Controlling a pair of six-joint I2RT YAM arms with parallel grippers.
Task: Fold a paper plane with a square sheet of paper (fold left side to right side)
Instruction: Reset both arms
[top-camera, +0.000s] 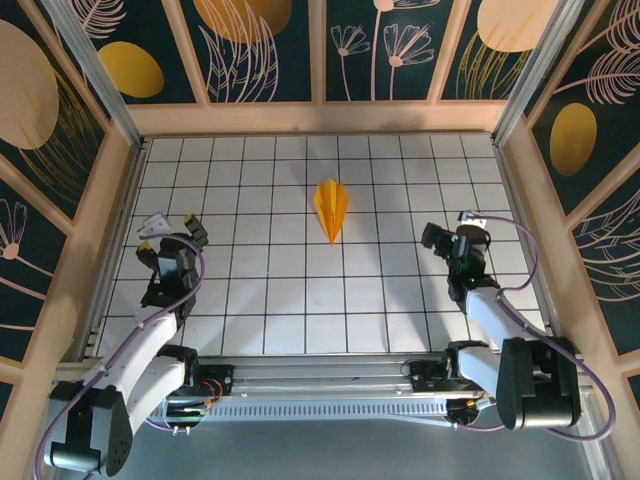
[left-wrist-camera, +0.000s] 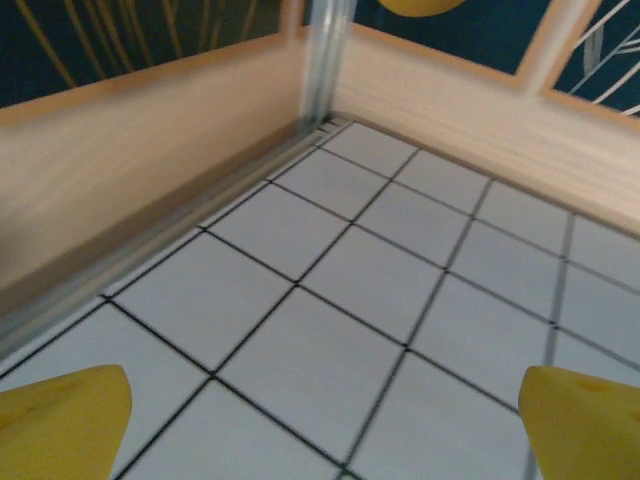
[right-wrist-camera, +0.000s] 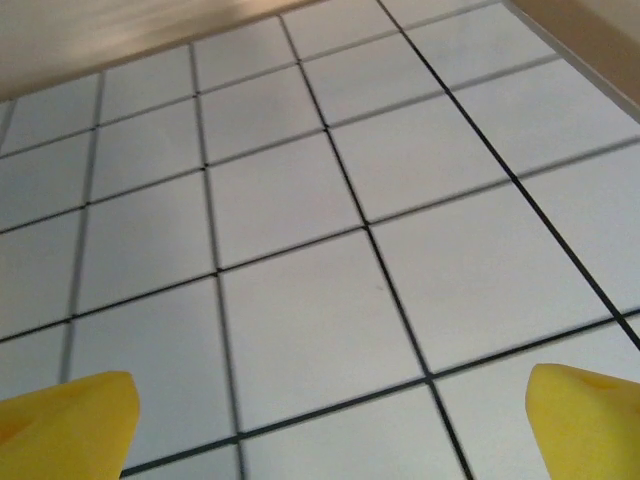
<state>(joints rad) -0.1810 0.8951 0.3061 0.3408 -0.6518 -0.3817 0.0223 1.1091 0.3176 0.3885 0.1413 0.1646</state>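
Near edge: the left arm (top-camera: 150, 340) and right arm (top-camera: 490, 320) rise from their bases and reach only a short way onto the table (top-camera: 260, 325).

Left jaws: near the left edge, spread wide, nothing between them. In the wrist view the left fingertips (left-wrist-camera: 62, 420) sit at the lower corners with bare tile between, facing the far-left corner.

Right jaws: near the right edge, likewise wide apart and empty. The right fingertips (right-wrist-camera: 65, 425) flank bare tiles.

Mid-table, somewhat toward the far edge and well apart from both jaws: the paper plane (top-camera: 331, 208). It is orange-yellow and lies flat, nose toward the near edge, broader tail toward the far edge. Folding looks finished or close to it.

Handling, as a judgement: very light and thin, easily crushed. It will likely skate on the smooth tiles if pushed from one side, and the layers may spring open. The best hold is probably a gentle pinch across the layered centre fold near the tail, since the nose is too fine. Whether any edge lifts off the surface cannot be told.
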